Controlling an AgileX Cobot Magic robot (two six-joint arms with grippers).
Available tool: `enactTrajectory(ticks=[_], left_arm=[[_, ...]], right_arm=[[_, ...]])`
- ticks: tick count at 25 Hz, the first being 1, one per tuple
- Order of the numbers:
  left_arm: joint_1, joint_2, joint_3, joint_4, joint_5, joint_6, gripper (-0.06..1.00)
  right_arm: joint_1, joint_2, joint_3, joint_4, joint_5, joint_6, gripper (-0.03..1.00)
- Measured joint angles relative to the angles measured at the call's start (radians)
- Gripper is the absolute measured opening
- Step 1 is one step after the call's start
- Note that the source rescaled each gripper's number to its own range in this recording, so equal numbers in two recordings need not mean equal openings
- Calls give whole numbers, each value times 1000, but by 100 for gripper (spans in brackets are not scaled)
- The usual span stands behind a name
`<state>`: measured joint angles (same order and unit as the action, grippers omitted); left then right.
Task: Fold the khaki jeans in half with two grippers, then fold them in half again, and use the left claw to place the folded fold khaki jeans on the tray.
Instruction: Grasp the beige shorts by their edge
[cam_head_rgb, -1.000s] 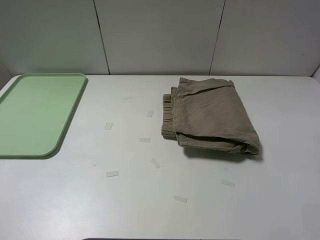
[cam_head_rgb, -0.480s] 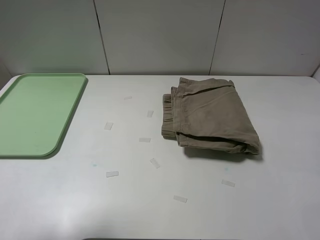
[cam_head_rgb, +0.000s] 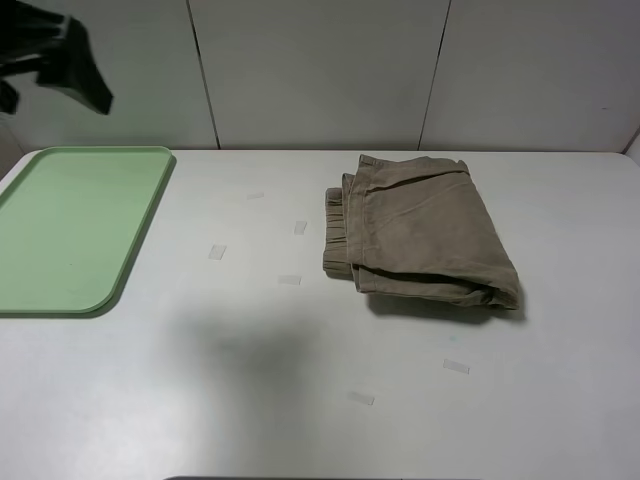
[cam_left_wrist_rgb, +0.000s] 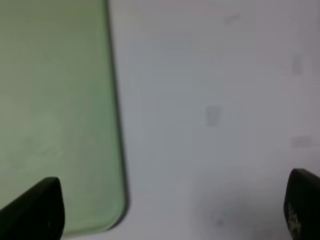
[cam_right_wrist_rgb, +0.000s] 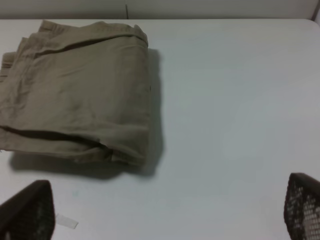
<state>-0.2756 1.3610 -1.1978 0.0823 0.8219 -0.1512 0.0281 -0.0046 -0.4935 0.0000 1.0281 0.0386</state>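
**Khaki jeans** (cam_head_rgb: 425, 240): one piece, folded into a thick rectangular bundle, with the gathered waistband edge turned toward the tray. It lay on the white table (cam_head_rgb: 300, 430), right of centre. Any label or writing on the cloth was too small to tell.

**Tray** (cam_head_rgb: 70, 230): pale green with rounded corners, at the table's left edge, well apart from the jeans.

**Left claw** (cam_left_wrist_rgb: 167, 212): fingers (cam_left_wrist_rgb: 35, 212) spread wide and gripping nothing. It hung over bare table just beside the tray's (cam_left_wrist_rgb: 55, 100) rounded corner, far from the jeans. A black part of the left arm (cam_head_rgb: 55, 50) showed above the tray's far end.

**Right gripper** (cam_right_wrist_rgb: 162, 212): fingertips (cam_right_wrist_rgb: 302, 207) set wide apart and gripping nothing. The jeans (cam_right_wrist_rgb: 75, 85) lay ahead of it, clear of both tips.

**Tape strips** (cam_head_rgb: 217, 251): small and pale, scattered between tray and jeans. Any markings on them were unreadable.
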Motion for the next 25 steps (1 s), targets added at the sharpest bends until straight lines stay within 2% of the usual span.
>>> enactTrajectory(ticks=[8,13,19,25], left_arm=[[-198,307,-104,0,-95,-126,86],[-292,460,-143,-3,-172,-209,86],[-369,591,-197,-4,-255,-265,86],[-406,659,-272,-6,-308,-303,86]], right_arm=[[0,0,0,0,0,0,100],[0,0,0,0,0,0,100],[0,0,0,0,0,0,100],[0,0,0,0,0,0,100]])
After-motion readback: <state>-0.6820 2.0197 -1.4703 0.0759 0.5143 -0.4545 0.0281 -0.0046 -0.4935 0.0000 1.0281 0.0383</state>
